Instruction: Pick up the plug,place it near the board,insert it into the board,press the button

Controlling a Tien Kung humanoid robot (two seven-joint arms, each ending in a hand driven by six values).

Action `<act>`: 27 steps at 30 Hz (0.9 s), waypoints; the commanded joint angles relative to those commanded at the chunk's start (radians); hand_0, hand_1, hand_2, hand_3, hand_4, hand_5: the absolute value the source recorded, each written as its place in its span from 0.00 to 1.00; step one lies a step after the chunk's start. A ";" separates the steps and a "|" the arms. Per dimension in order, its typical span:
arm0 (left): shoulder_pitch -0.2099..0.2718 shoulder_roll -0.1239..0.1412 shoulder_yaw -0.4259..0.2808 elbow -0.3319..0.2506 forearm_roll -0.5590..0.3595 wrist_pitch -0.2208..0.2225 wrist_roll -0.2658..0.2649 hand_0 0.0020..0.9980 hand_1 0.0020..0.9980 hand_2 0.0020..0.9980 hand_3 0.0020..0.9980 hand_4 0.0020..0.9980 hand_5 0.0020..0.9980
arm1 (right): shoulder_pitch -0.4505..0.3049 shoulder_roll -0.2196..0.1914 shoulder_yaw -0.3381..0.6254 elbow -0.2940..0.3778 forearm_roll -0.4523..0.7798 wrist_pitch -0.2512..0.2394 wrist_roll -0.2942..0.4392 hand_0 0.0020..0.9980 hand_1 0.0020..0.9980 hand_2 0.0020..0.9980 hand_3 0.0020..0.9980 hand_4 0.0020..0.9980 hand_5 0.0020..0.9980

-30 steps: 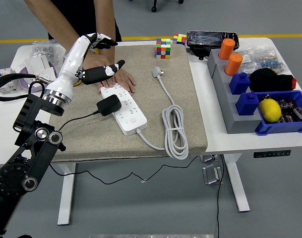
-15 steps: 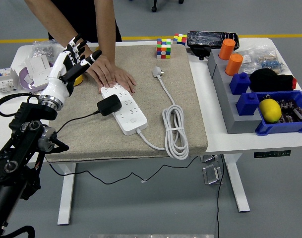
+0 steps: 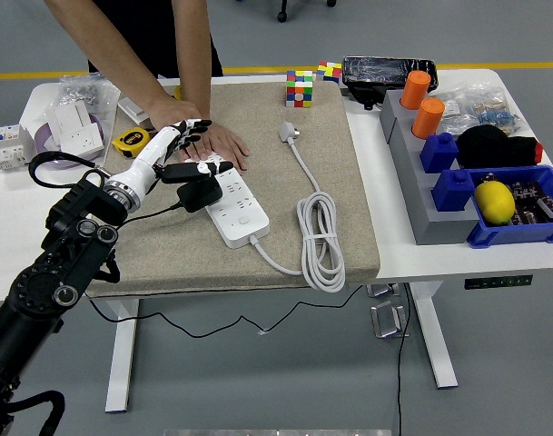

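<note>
Left hand (image 3: 181, 150) hovers, fingers spread and empty, above the black plug (image 3: 199, 193) seated in the power strip (image 3: 235, 204); press its button squarely.

1. No word, brand or number can be read anywhere on the table from where I stand.
2. The white power strip (image 3: 229, 200) and the black plug (image 3: 198, 193) sitting on it show no legible marking.
3. The yellow tape measure (image 3: 132, 141) bears a dark patch, too small to read.
4. The packets (image 3: 480, 107) at the far right carry print, but it is blurred.
</note>
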 joint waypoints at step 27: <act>-0.013 -0.028 0.017 0.148 0.509 0.122 0.014 0.64 0.63 0.47 0.54 0.90 0.44 | 0.004 0.000 0.004 0.000 -0.008 0.003 0.001 0.78 0.74 0.73 0.76 1.00 1.00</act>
